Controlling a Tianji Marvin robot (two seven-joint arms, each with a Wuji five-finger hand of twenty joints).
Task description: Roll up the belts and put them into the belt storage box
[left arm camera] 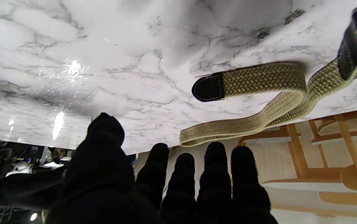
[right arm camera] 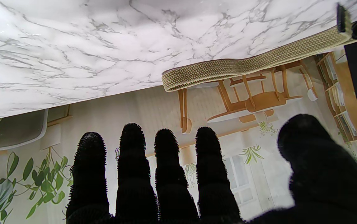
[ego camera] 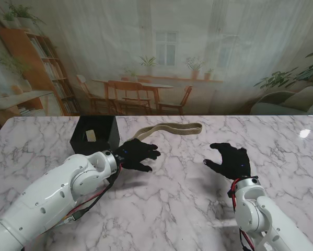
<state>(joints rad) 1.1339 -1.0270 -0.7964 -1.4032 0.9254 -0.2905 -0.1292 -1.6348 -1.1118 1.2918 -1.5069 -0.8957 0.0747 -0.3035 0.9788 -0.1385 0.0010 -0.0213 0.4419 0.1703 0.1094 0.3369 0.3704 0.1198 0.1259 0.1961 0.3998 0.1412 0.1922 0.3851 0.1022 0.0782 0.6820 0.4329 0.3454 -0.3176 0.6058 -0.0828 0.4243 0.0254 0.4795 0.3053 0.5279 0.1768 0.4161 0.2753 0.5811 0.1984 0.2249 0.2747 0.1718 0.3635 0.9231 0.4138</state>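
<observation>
A tan woven belt (ego camera: 169, 128) lies folded back on itself across the far middle of the marble table; its dark leather tip (left arm camera: 209, 88) and buckle end (left arm camera: 354, 43) show in the left wrist view, its folded bend (right arm camera: 178, 80) in the right wrist view. The black belt storage box (ego camera: 96, 134) stands at the far left, next to the belt's left end. My left hand (ego camera: 137, 153) hovers just nearer to me than that end, fingers spread, holding nothing. Off to the right, my right hand (ego camera: 230, 160) is open too, well apart from the belt.
The marble table (ego camera: 177, 204) stretches wide between and in front of both hands. A printed backdrop of a room rises behind the far edge. A small pale tag (ego camera: 91, 136) shows on the box.
</observation>
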